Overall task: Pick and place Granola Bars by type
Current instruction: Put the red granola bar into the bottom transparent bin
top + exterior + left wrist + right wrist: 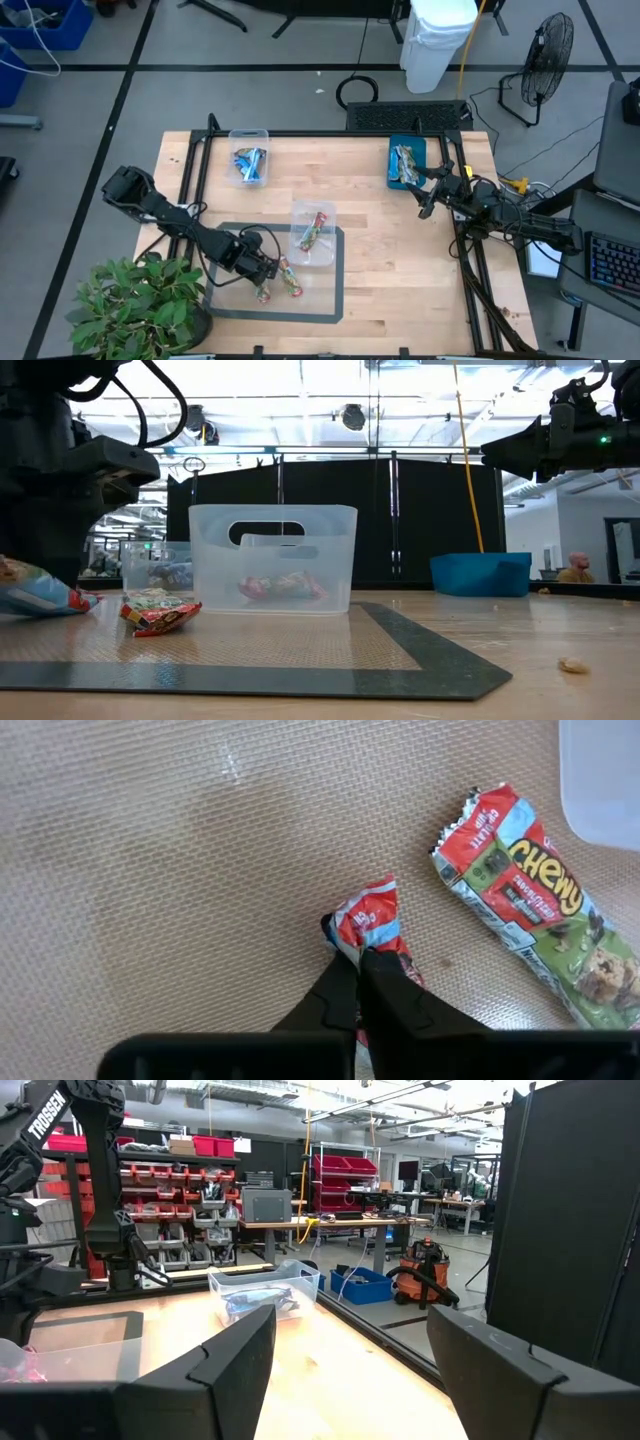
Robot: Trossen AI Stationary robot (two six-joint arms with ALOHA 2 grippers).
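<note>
The left gripper (358, 960) is closed on the crimped end of a light, crinkly, slippery red-and-green granola bar (372, 925), a good hold.

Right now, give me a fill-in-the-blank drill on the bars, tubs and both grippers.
1. The left gripper is shut on the end of a red-and-green bar lying on the ____.
2. The right gripper, near the teal tray, stands ____.
3. A second red-and-green bar lies ____ beside the held one.
4. The blue bars sit in the ____ clear tub.

Missing: mat; open; loose; far
</note>
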